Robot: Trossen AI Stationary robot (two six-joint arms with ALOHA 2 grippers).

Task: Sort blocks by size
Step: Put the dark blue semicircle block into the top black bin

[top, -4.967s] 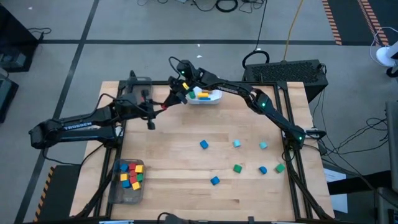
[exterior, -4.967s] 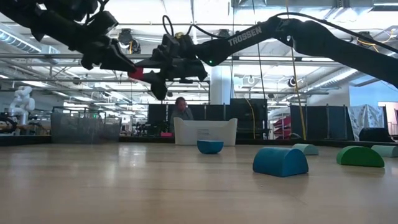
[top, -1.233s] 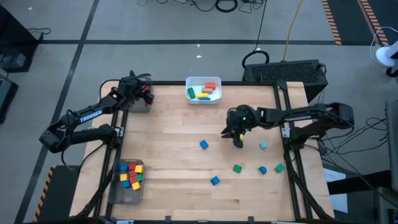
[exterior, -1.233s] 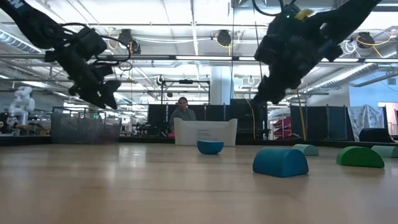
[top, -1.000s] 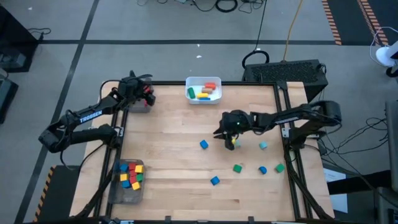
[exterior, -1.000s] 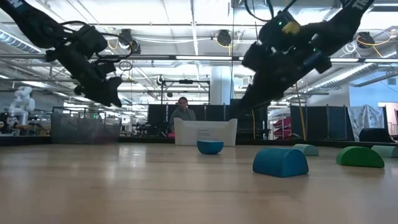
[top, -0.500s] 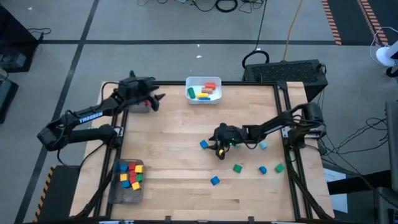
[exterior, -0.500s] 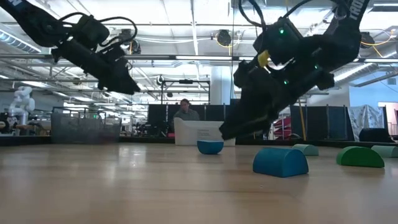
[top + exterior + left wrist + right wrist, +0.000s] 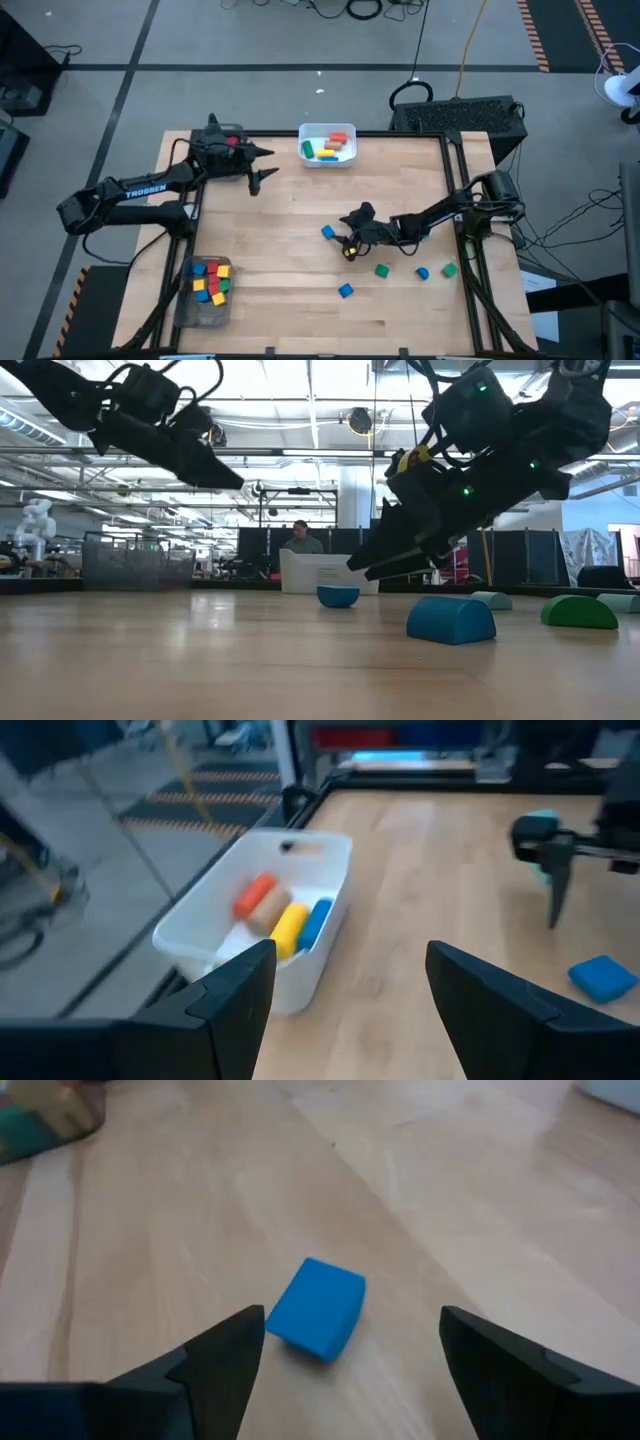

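A: What sat on the wooden surface (image 9: 290,290)?
B: A white bin (image 9: 328,155) lay at the far edge and a clear tray (image 9: 190,308) at the near left corner.
A: And beyond?
B: A person (image 9: 300,539) sat behind the bin; cables (image 9: 350,10) lay on the floor.

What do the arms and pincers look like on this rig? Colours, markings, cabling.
Both arms are matte black. The left arm carries white TROSSEN lettering and loose black cables near its wrist. The right arm shows small green lights and a yellow patch near its pincer. The left pincer and right pincer have dark, flat, tapered fingers.
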